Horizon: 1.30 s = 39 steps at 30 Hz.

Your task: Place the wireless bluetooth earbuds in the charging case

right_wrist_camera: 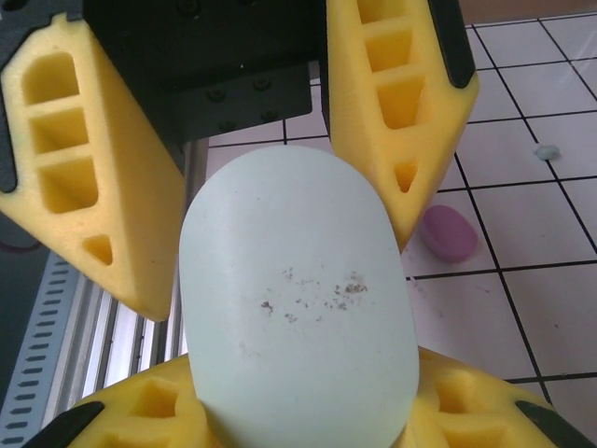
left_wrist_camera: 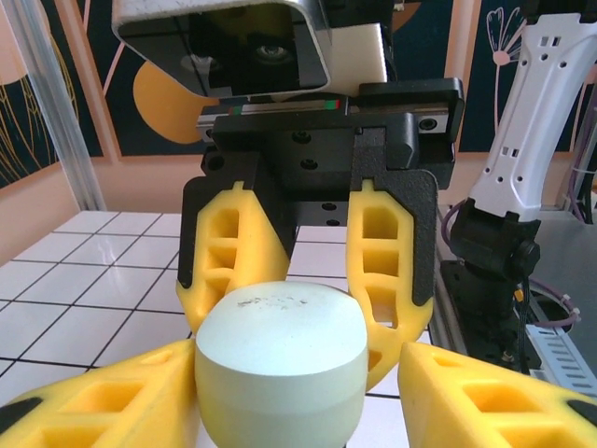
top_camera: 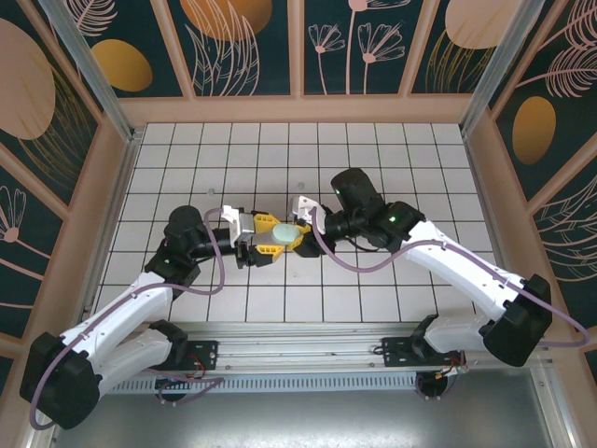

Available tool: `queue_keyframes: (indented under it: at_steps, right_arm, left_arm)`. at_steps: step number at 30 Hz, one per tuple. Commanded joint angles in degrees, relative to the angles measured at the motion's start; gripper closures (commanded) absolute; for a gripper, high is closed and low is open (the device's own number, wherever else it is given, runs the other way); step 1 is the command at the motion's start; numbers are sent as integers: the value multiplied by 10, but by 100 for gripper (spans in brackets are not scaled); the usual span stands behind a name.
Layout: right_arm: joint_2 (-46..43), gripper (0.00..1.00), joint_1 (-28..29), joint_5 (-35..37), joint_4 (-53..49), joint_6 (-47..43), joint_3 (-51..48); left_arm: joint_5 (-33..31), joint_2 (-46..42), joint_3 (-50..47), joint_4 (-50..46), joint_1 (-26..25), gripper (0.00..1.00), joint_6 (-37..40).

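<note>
The white-tiled desk (top_camera: 373, 149) sits boxed in by patterned walls (top_camera: 233, 47). The left arm (top_camera: 121, 313) and right arm (top_camera: 457, 261) reach in and meet at its centre. The left end effector (top_camera: 269, 235) comes in from 9 o'clock with its yellow fingers spread: one brushes the charging case (top_camera: 284, 231), the other stands just clear of it. The right end effector (top_camera: 300, 233) comes in from 3 o'clock and pinches that pale mint oval case by its sides. From the right wrist, a pink-purple oval shows near the case, at its 3 o'clock. A tiny pale mint earbud (right_wrist_camera: 546, 149) lies farther off at 2 o'clock.
</note>
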Motion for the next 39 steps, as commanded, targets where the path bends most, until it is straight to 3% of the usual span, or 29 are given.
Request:
queue_keyframes:
  at_steps: [1,4,10,16,21,23,26,28,32,39]
  right_arm:
    - [-21,78,2,11,24,-10,-5]
    - [-21,78,1,5,15,-16,-3]
    - [-19,78,1,-4,10,-20,-1]
    - [-16,79,2,-2,8,-21,0]
    - [-19,78,1,3,7,-18,-1]
    - [-20,70,0,9,8,-15,-1]
    - [-27,46,-3,15,16,-1,-3]
    - [-37,38,-11,9,24,10,-7]
    - [-61,33,-30,-11,50,26,-23]
    - [-56,32,-39,-20,51,35,-19]
  left_arm:
    - [18,5,14,-17,-4,43,-9]
    - [27,10,16,-19,-4,43,-8]
    - [46,28,32,-29,-4,55,0]
    - [63,43,43,-34,-4,68,6]
    - [69,44,44,-40,-3,87,13]
    - [68,43,42,-40,-4,93,13]
    - [61,37,38,-40,-4,96,16]
    - [57,32,32,-38,-3,97,16]
    - [56,27,22,-19,-2,98,0]
    - [59,29,24,-19,-2,99,-1]
